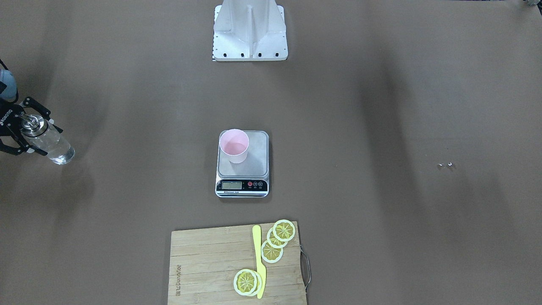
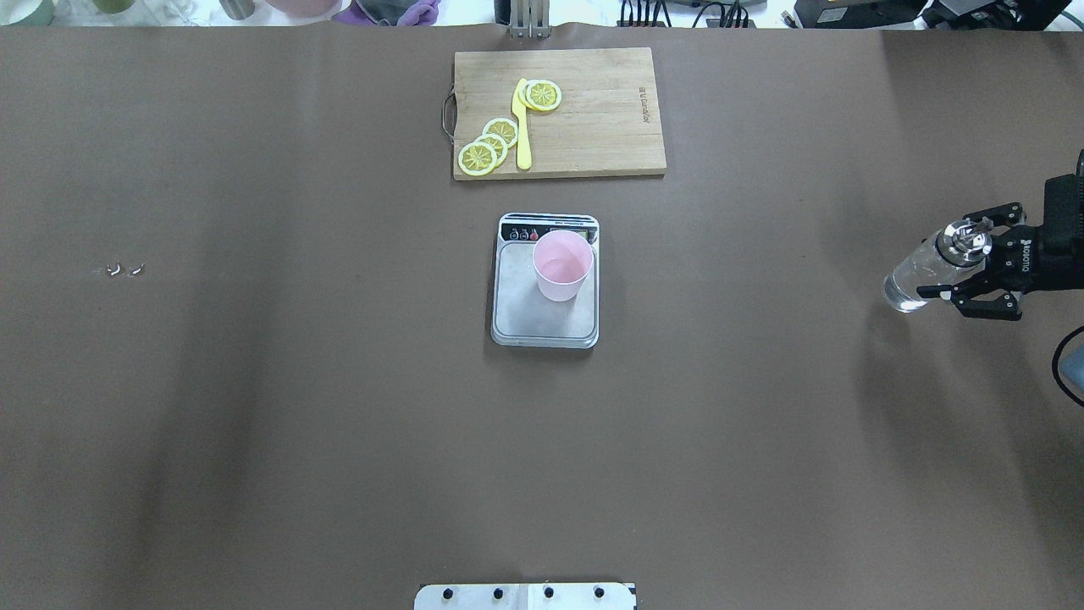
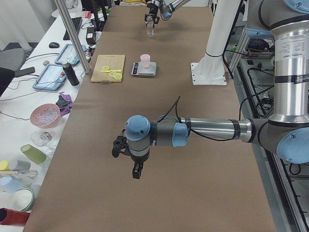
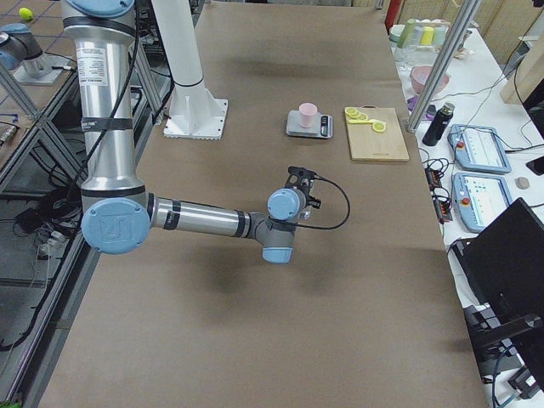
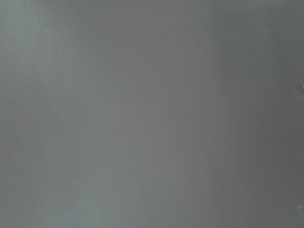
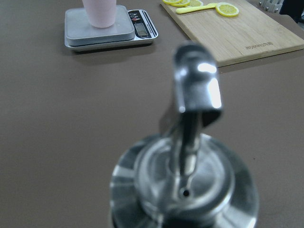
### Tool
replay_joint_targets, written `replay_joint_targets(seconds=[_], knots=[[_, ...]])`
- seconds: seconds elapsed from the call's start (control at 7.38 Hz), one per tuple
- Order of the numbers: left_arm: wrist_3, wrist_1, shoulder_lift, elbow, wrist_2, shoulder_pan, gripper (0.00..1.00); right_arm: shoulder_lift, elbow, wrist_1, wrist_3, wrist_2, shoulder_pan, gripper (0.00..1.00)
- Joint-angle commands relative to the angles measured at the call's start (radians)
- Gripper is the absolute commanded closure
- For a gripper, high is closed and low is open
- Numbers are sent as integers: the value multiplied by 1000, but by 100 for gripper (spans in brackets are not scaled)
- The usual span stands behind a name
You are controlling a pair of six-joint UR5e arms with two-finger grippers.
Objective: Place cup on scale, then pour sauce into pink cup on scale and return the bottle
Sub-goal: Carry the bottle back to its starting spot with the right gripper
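The pale pink cup (image 1: 233, 146) stands upright on the steel scale (image 1: 254, 163), near the middle of the platform; they also show overhead as cup (image 2: 561, 265) and scale (image 2: 533, 315). The clear glass bottle (image 2: 919, 275) with a metal spout is held tilted at the robot's far right, with clear liquid in it. My right gripper (image 2: 947, 258) is closed on the bottle's neck. The spout (image 6: 194, 90) fills the right wrist view. My left gripper (image 3: 126, 158) hovers over bare table; it is open.
A wooden cutting board (image 2: 593, 127) with lemon slices (image 2: 489, 146) and a yellow knife (image 2: 522, 127) lies beyond the scale. The robot's base plate (image 1: 250, 42) is at the near middle. Small white specks (image 2: 124, 269) lie on the left.
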Motion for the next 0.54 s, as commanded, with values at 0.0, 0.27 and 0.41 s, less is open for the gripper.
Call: replay_joint_targets(seconds=[0.0,0.27,0.41], knots=[[0,0,-2,0,0,1,1,-14,-19,50,35,12,0,85],[0,0,-2,-1,-1,-1,1,-20,-74,117,92,31,-2,85],[2,0,-2,-1,-1,-1,1,-15,-86,162,140,32,-3,85]])
